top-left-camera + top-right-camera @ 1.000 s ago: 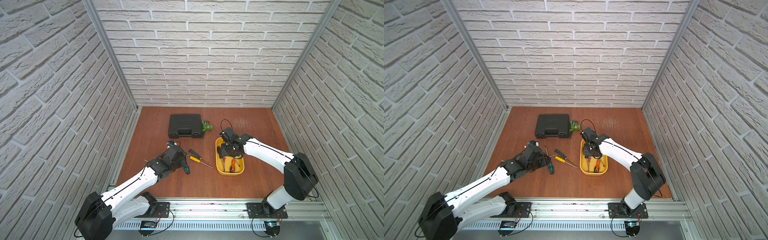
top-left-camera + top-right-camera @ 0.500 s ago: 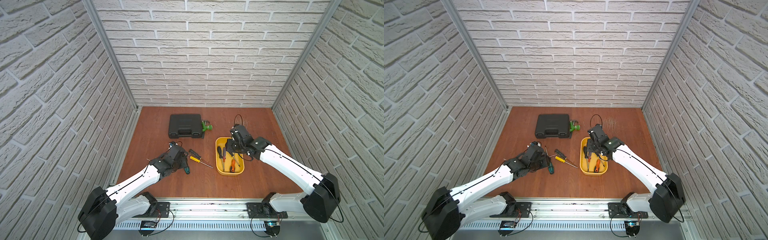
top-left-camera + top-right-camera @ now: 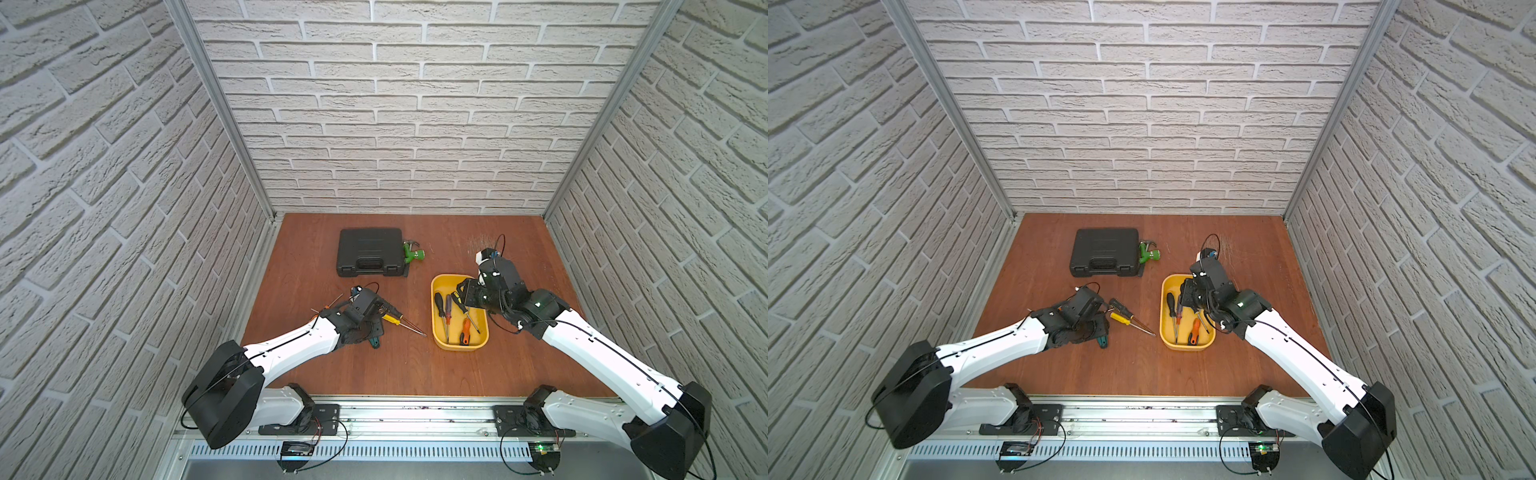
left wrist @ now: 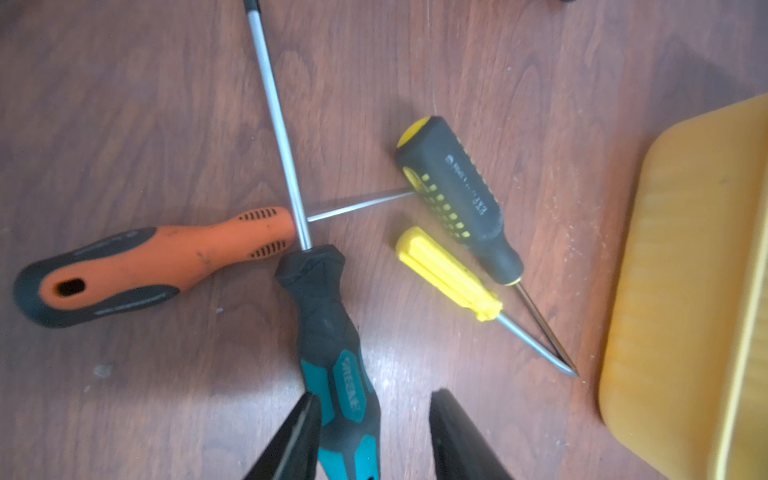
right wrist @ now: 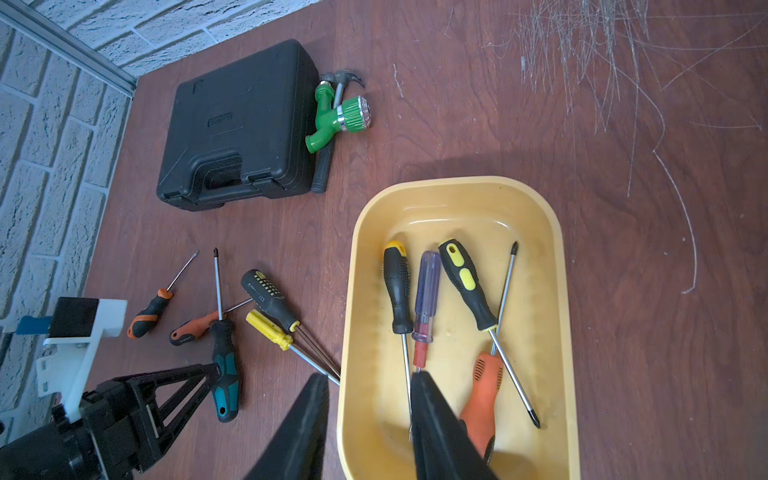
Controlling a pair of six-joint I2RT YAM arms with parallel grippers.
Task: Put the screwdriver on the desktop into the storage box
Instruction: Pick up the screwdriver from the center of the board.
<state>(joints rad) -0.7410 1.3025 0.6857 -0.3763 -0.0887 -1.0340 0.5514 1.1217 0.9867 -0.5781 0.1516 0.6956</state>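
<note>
Target judged to be the teal-handled screwdriver (image 4: 332,353), lying on the tabletop (image 3: 395,374) left of the storage box (image 5: 557,232); left arm is clearly the nearer; left gripper (image 4: 374,397) sits low over the butt end, jaws apart and straddling the handle, which runs between them closer to one finger, not yet clamped; long axis runs roughly front to back, tip toward the back wall, butt toward the robot, so the fingers stand across it as a grasp needs; its shaft lies on top of the orange-handled screwdriver (image 4: 166,266), crossing at that tool's collar, so a straight lift should not drag it (judgement); yellow screwdriver (image 4: 446,272) lies just beside, apart from the teal handle; storage box long axis is near parallel to the target, so little rotation should be needed; right gripper (image 5: 370,376) hangs above the box's edge, jaws apart, holding nothing; several screwdrivers already lie inside.
</note>
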